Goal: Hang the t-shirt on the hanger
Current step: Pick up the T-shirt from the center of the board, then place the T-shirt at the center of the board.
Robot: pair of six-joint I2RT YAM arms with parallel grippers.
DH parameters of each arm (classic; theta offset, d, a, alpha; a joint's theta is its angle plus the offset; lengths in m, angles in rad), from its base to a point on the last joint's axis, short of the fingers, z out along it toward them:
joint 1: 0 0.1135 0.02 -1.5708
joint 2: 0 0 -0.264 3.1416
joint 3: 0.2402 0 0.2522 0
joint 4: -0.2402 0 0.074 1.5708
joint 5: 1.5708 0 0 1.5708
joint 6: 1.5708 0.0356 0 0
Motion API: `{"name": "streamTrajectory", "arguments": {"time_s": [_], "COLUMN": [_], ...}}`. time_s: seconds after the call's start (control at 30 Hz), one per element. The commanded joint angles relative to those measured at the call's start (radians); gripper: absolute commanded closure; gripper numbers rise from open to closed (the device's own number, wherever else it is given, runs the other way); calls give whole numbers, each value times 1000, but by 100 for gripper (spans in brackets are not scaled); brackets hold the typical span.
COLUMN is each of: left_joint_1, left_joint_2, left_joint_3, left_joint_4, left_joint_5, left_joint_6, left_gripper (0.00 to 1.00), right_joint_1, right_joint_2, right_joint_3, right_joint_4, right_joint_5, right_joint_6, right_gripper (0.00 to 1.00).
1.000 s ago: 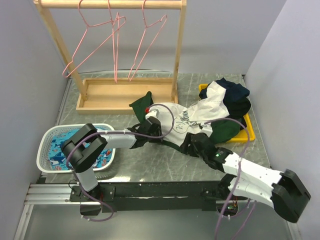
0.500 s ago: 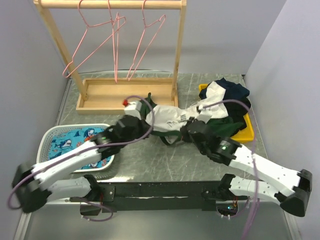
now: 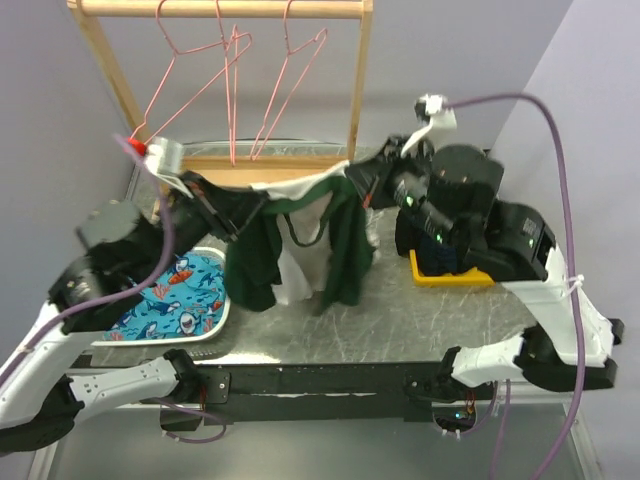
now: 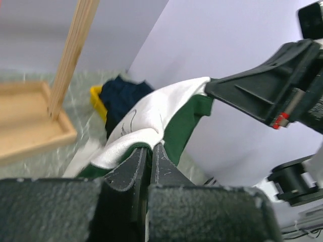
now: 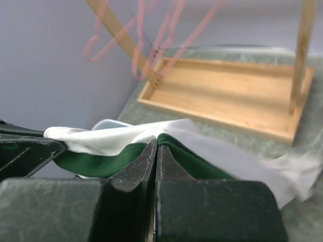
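Top external: t-shirt [image 3: 345, 250] hangs slack in mid-air, strung between left gripper [image 3: 203, 192] and right gripper [image 3: 362, 180], each clamped on its top edge. Soft, light, droopy; probably best held near the neck opening. Hanger [image 3: 190, 92] beyond both, on rack [image 3: 357, 100]

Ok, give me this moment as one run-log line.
t-shirt: held up, spread between both arms | left jaws: shut on t-shirt | right jaws: shut on t-shirt | hangers: on rail
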Motion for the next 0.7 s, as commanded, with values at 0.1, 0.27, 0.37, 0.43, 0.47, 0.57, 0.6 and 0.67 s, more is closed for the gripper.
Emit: {"name": "streamTrajectory", "arguments": {"time_s": [0.1,0.27,0.37,0.43,0.47,0.57,0.6,0.67], "left_joint_1": [-3,-3,-2,0,6,35,46,108], "left_joint_2": [137,241,217,207,207,238,247,282], "left_joint_3": [248,305,125,-41,-96,-294,-342,-461], "left_joint_4": [-55,-250,-224,-195,-160,-106,-56,-4], "left_joint_5": [-58,-272,-299,-288,-285,-242,-242,-173], "left_joint_6": [51,-20,-68,-115,-130,-193,-219,-233], "left_gripper": [99,99,99,99,99,99,99,99], "right_joint_1": [-161,-391,-465,-476,-482,-487,-487,-487], "right_joint_2": [192,150,64,-5,-13,17,36,91], "right_joint_3": [391,130,-167,-332,-470,-668,-698,-761], "right_joint_4": [-141,-48,58,156,208,273,306,354], "right_joint_5": [-227,-485,-585,-622,-635,-701,-709,-714], "right_joint_6": [-146,-129,-89,-70,-61,-29,-23,-11], "right_gripper": [100,100,100,100,100,100,100,100]}}
